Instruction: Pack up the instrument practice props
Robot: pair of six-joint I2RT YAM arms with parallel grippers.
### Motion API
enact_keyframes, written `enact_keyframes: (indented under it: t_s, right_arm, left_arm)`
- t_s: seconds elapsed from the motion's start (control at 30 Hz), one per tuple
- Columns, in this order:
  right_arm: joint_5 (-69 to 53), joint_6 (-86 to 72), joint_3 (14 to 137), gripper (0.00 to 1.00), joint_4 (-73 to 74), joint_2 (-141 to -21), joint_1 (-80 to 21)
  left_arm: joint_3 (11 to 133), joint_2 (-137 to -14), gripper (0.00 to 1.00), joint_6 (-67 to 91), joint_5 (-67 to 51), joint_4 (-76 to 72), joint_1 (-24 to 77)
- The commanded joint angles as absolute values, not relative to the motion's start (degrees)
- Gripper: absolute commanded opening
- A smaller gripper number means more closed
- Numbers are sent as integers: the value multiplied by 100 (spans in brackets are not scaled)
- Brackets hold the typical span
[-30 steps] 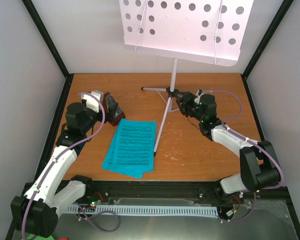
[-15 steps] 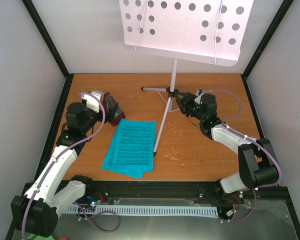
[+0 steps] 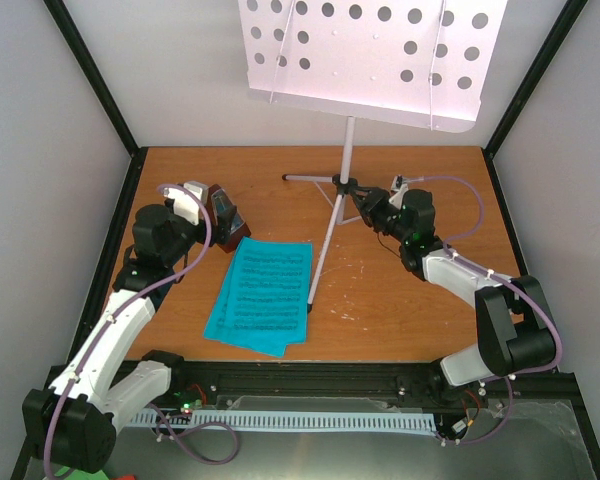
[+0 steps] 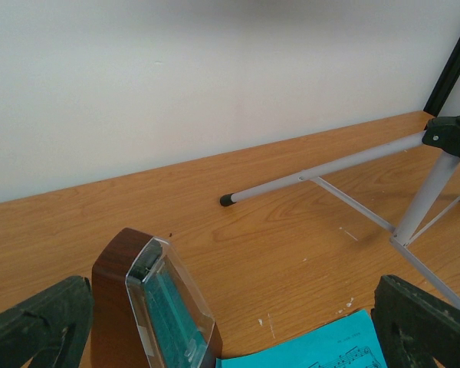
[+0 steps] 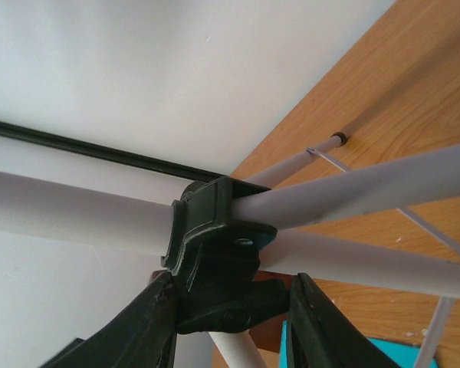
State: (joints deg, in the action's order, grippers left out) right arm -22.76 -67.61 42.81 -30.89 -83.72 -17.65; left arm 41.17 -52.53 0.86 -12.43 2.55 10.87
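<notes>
The dark red-brown metronome (image 3: 228, 212) with its clear cover stands at the table's left. My left gripper (image 3: 214, 224) is open around it. In the left wrist view the metronome (image 4: 157, 307) stands between the fingers, close to the left fingertip (image 4: 38, 326) and apart from the right one. The cyan sheet-music pages (image 3: 263, 292) lie flat at mid-table. The silver music stand's perforated desk (image 3: 365, 55) is up on its pole. My right gripper (image 3: 361, 203) is shut on the stand's black leg hub (image 5: 215, 230), a finger (image 5: 130, 330) on each side.
The stand's legs (image 4: 322, 169) spread low across the back and middle of the table, one reaching forward beside the pages. Grey walls with black frame posts (image 3: 90, 75) close in the left, right and back sides.
My right gripper has closed onto the stand's hub. The left arm, metronome and pages look unchanged.
</notes>
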Motion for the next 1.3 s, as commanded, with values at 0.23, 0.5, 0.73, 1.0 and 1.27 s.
enact_keyframes:
  t_s: [0.23,0.5,0.73,1.0,1.27]
  right_arm:
    - [-1943,-3968,4429,35,-2453,-7913,-1758]
    - [-2008,-5522,4552,66,-2127,-7567,-1749]
    - [-2006,-6839,4503,68,-1815,-7734,-1754]
    - [-1982,-7093,4538,60,-1862,-7947,-1751]
    - [-2117,-7125,4653,31,-2026,-8120,-1751]
  left_arm:
    - [4132,-5315,100,-18,-1264,113,1037]
    - [4135,-5329,99,-12,-1274,116,1037]
    - [4147,-5311,99,-9,-1260,116,1037]
    - [4140,-5284,99,-14,-1235,125,1037]
    - [4159,-5254,99,-55,-1128,150,1037]
